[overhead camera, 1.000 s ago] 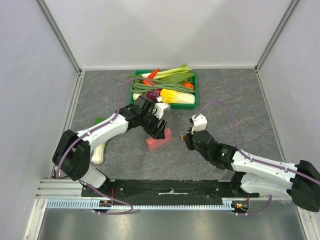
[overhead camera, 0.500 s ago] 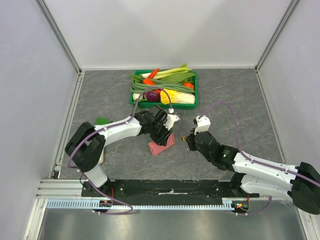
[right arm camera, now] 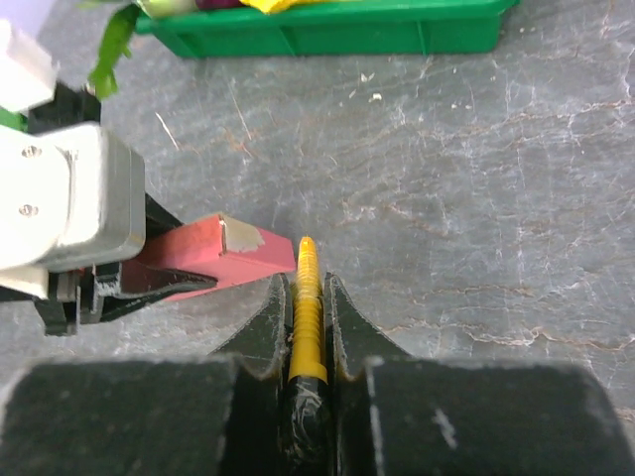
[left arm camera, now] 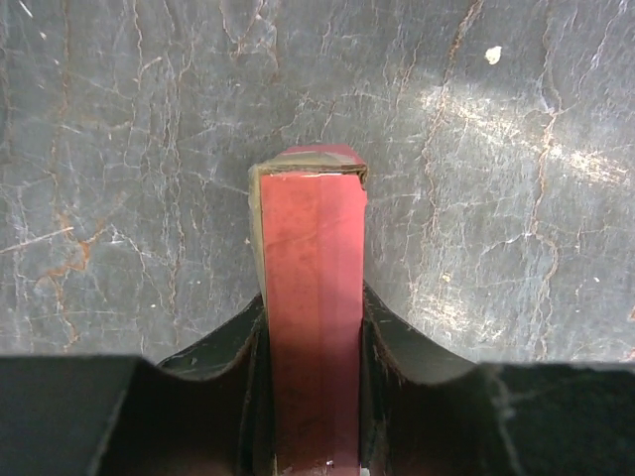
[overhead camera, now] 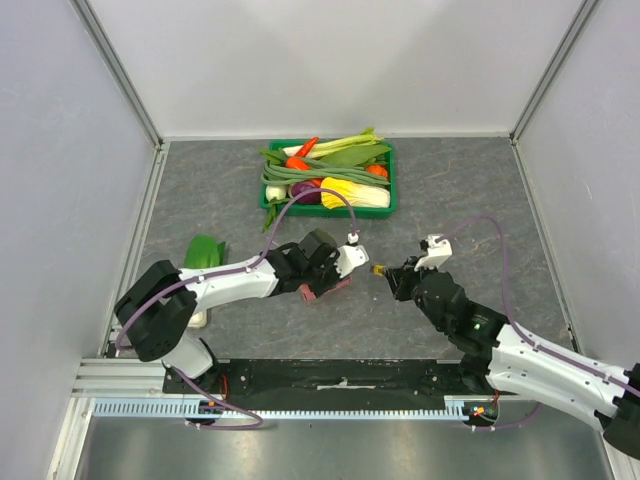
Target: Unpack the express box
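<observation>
The express box (overhead camera: 334, 289) is a thin pink-red box in mid-table, gripped on its flat sides by my left gripper (overhead camera: 318, 287), which is shut on it. In the left wrist view the express box (left arm camera: 313, 228) stands on edge between the fingers (left arm camera: 382, 337), its taped far end pointing away over the grey floor. My right gripper (overhead camera: 393, 279) is shut on a yellow ribbed tool (right arm camera: 307, 263), whose tip sits just right of the box's taped corner (right arm camera: 243, 236). The tip does not touch the express box (right arm camera: 213, 260).
A green crate (overhead camera: 328, 206) full of vegetables stands behind the box, its front wall (right arm camera: 327, 30) showing in the right wrist view. A leafy green (overhead camera: 204, 250) and a white vegetable (overhead camera: 196, 318) lie at the left beside the left arm.
The left gripper has closed on the box and swung toward the near edge, turning the box. The right arm has shifted slightly right, keeping its tool pointed at the box.
</observation>
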`<state>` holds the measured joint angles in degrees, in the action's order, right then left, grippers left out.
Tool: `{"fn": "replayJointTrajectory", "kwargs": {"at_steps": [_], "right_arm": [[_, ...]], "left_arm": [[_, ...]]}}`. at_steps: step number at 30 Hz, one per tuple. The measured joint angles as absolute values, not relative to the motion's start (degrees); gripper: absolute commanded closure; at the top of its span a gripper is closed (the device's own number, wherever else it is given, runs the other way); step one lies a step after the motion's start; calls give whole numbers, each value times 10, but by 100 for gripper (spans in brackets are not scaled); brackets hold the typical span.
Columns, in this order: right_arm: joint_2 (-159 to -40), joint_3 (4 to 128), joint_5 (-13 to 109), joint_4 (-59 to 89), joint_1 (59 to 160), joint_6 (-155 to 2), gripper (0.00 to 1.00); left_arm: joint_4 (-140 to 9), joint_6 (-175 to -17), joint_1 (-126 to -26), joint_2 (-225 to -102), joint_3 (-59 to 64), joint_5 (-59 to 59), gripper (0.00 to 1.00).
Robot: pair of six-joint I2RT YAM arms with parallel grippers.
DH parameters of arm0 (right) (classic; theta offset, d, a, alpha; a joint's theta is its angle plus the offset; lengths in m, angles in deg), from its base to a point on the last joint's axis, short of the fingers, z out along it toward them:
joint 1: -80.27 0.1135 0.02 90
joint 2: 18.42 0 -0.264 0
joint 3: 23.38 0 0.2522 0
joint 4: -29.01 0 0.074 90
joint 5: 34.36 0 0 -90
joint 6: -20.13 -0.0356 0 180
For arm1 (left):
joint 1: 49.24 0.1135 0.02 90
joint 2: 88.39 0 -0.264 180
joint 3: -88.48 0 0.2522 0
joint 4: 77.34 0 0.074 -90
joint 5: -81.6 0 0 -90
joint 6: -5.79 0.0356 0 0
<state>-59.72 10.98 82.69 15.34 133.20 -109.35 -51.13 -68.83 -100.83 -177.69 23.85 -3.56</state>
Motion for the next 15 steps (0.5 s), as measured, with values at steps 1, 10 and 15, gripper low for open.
{"fn": "replayJointTrajectory", "kwargs": {"at_steps": [1, 10, 15], "right_arm": [[-584, 106, 826, 156, 1330, -1094, 100], [-588, 89, 744, 231, 1318, -1081, 100], [-613, 88, 721, 257, 1318, -1078, 100]], "left_arm": [[-523, -680, -1011, -1771, 247, -40, 79], [-614, -645, -1040, -1758, 303, -87, 86], [-639, -642, -1041, -1741, 328, -98, 86]]}}
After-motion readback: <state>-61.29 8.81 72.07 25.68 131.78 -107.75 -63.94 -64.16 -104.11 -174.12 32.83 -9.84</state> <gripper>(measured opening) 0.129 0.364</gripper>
